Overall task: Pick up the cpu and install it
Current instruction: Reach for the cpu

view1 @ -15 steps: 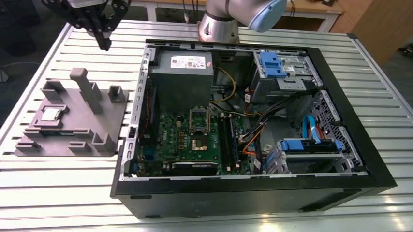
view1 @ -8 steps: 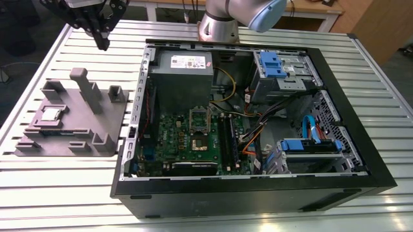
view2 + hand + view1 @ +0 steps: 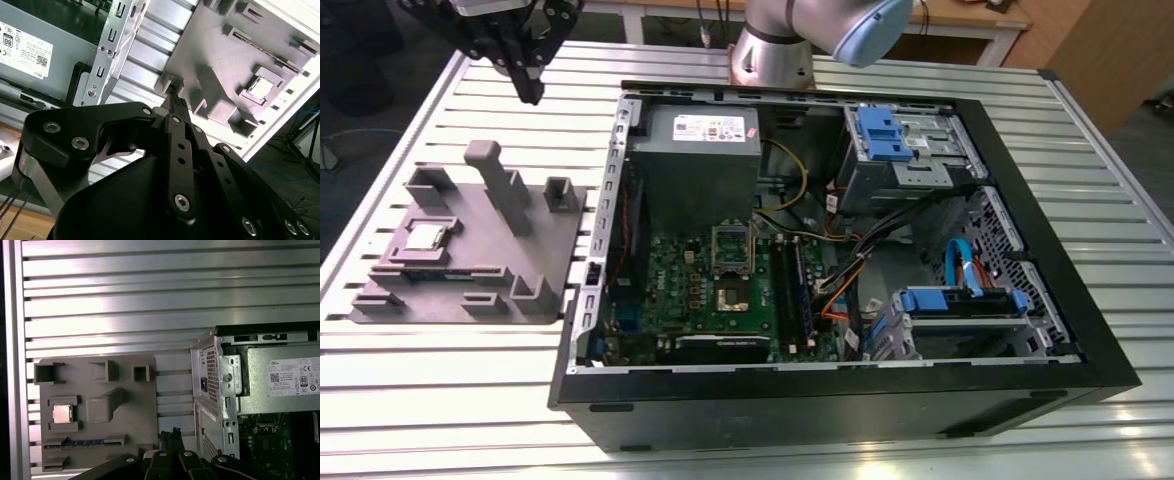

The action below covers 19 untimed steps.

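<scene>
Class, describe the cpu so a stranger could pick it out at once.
Beside the open computer case, on the exterior view's left, a grey fixture block lies on the slatted table. The cpu sits in a square recess of that block: the only shiny silver square among matt grey posts and pockets.

the exterior view looked steeply down over the table (image 3: 440, 400); both wrist views, lower down, shared the grey fixture (image 3: 140, 410) (image 3: 215, 50).
</scene>
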Motion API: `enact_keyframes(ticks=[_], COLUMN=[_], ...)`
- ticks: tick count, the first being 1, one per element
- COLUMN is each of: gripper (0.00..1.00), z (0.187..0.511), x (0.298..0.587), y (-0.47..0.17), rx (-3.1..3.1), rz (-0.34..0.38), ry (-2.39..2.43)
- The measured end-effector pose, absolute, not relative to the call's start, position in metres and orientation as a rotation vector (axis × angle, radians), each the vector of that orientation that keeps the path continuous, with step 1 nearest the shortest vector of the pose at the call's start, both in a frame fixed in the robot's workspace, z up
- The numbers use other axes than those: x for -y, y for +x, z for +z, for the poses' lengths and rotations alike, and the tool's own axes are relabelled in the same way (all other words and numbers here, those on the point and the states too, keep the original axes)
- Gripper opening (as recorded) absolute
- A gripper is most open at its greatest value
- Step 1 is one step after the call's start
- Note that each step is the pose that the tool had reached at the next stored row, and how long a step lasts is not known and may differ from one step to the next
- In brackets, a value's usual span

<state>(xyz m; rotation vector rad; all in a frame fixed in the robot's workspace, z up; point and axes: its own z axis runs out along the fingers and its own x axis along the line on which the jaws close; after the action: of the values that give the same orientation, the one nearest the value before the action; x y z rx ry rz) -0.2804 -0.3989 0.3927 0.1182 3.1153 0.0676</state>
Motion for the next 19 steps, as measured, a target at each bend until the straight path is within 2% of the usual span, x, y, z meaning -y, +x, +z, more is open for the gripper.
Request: enact_keyframes(ticks=[19], gripper=[0.10], z=[0.3924], x=[0.3989], y=[-0.2871], rx=[-3.117], rz=[0.067], ry=[0.118])
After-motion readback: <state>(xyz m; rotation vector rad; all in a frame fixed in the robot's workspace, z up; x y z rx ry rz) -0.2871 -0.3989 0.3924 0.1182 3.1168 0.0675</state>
